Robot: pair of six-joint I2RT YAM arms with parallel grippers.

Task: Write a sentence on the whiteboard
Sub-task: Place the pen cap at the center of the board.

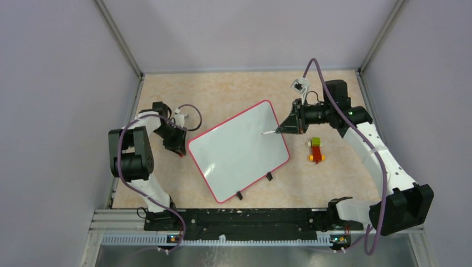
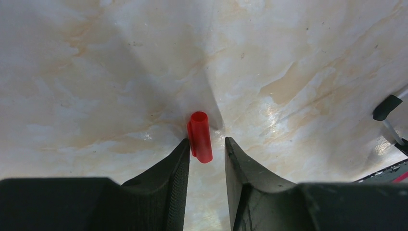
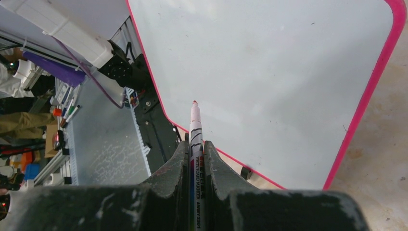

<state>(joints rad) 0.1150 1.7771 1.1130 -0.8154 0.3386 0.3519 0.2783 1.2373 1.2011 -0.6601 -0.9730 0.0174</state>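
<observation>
Your right fingers (image 3: 168,187) pinch the marker (image 3: 195,130) over the whiteboard (image 1: 239,153). Your left fingers (image 2: 173,168) stand spread around a red cap (image 2: 199,137), perhaps touching.

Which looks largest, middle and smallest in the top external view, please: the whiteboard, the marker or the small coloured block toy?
1. whiteboard, by far the largest.
2. coloured block toy.
3. marker, but unsure: only its front end shows beyond the right end effector.

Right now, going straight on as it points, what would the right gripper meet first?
Likely the whiteboard: the marker held by the right gripper points at its blank face, gap unclear.
</observation>
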